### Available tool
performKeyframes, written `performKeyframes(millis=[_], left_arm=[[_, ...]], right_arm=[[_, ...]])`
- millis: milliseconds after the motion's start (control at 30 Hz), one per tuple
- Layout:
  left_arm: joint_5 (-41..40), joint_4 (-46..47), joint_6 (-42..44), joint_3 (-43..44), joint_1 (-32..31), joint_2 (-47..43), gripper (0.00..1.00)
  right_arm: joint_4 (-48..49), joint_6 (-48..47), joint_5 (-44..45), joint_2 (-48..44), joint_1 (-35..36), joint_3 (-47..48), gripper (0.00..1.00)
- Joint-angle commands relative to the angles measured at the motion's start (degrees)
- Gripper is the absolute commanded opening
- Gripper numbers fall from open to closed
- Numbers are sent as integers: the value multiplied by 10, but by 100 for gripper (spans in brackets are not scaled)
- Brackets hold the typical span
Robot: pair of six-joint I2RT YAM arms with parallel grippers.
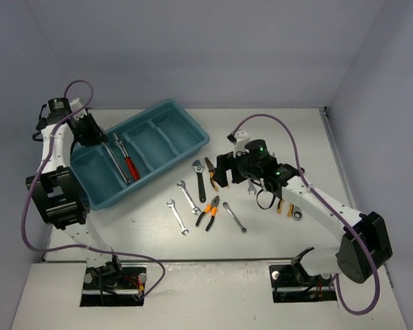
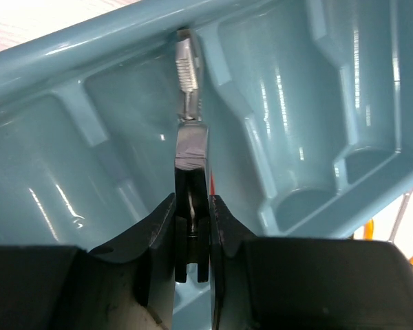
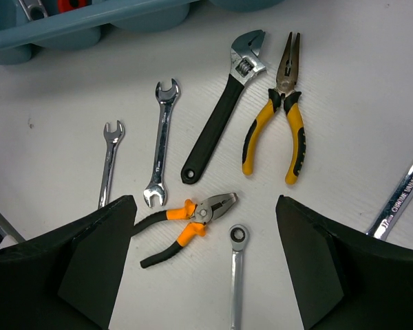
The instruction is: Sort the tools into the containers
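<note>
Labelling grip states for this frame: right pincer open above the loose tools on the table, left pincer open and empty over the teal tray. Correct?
Not quite. The left pincer is shut on a silver-headed wrench over the teal tray, not open and empty; the left wrist view shows it. The right pincer is open above the loose tools, as said.

White arms (image 1: 53,148), black joints (image 1: 55,199), purple cables (image 1: 25,220)
</note>
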Motion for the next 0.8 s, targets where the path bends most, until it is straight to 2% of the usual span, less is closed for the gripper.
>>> performKeyframes(millis=[0, 200, 333, 500, 533, 667, 767], left_arm=[[-19, 23, 11, 9, -8, 8, 2], [-30, 28, -3, 2, -16, 37, 16], [-40, 28, -10, 2, -17, 31, 30], [-80, 26, -21, -2, -17, -12, 61], [-82, 26, -27, -3, -17, -21, 65], [-81, 26, -57, -8, -22, -61, 71], [-114, 26, -73, -25, -50, -120, 73]], right_arm=[[32, 0, 7, 13, 1, 10, 80], [30, 0, 15, 35, 2, 22, 80], [30, 11, 41, 58, 2, 33, 80], [29, 35, 78, 87, 9, 57, 80], [29, 39, 88, 93, 13, 61, 80], [27, 49, 131, 120, 34, 82, 75], [23, 75, 178, 153, 58, 108, 69]])
